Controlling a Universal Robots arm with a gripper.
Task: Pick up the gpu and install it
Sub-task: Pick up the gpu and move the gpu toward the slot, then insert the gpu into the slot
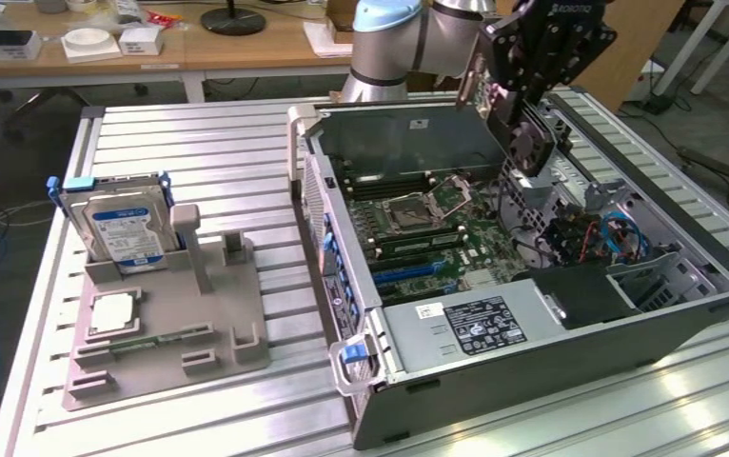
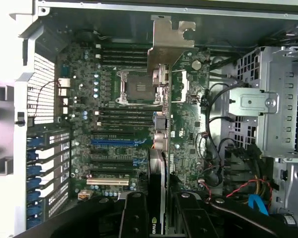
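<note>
**Gpu hanging in the gripper over the open case**

The gripper [image 1: 526,112] is clamping the gpu [image 1: 532,145]. Its jaws are standing part-way closed, with one finger pressing on each face of the card. In the wrist view the fingers [image 2: 134,215] are flanking the gpu [image 2: 161,144], which is showing edge-on. The gripper [image 2: 158,210] is pointing the card's silver bracket [image 2: 170,42] away from the wrist.

The card is hanging upright in the air above the far end of the case [image 1: 669,319], not seated in any slot of the motherboard [image 1: 447,228]. Seen from the wrist, it is running just beside the socket [image 2: 134,89] and past the end of the blue slot [image 2: 118,142].

The case is lying open side up along the table's [image 1: 212,143] edge on the exterior view's right. A grey rack [image 1: 174,324] is sitting near the table's edge on the exterior view's left, carrying a hard drive [image 1: 121,228] upright.
</note>
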